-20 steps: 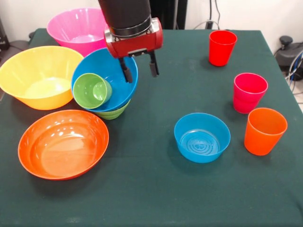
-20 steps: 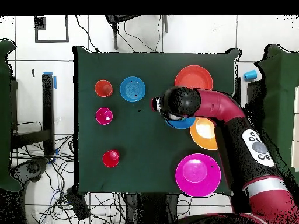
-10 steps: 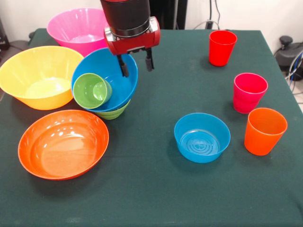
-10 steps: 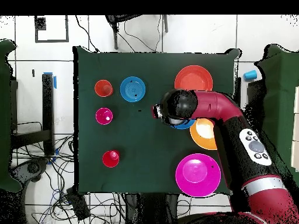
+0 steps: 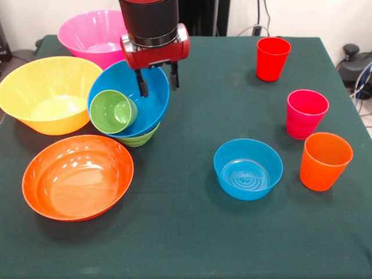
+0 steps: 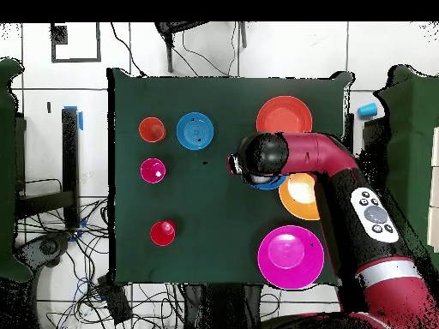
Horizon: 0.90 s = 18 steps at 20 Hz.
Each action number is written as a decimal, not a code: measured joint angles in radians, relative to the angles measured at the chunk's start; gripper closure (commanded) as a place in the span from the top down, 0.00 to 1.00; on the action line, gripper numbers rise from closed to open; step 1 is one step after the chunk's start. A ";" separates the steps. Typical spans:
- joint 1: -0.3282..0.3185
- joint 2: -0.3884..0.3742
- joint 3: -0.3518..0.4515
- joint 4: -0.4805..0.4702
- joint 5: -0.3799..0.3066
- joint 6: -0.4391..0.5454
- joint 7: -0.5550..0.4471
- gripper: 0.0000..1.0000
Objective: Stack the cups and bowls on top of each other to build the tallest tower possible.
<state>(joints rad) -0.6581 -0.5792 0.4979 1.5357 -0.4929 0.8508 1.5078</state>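
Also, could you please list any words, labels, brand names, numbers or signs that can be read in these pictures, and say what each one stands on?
None can be read.
The cups and bowls, such as the red cup and the wide blue bowl, show no print.
The arm's grey panel carries round dark buttons; any marks on them are too small to read.
The gripper shows no label.

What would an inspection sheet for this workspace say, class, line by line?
Surface: dark green tablecloth.
Job's things: tower of wide blue bowl on small green bowl, green cup tipped inside; yellow bowl, pink bowl, orange-red bowl, small blue bowl; red cup, magenta cup, orange cup standing apart.
Clutter: nothing seen.
Grippers: gripper open over the tower.
Cables: cables on the floor.
Surroundings: tiled floor.
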 measured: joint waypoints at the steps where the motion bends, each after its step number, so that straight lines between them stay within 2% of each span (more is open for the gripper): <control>1: 0.000 -0.001 0.001 0.000 -0.004 0.000 0.000 1.00; 18: 0.001 -0.008 0.005 -0.037 -0.021 0.000 0.000 1.00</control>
<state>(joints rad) -0.6570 -0.5870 0.5031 1.4984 -0.5140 0.8510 1.5078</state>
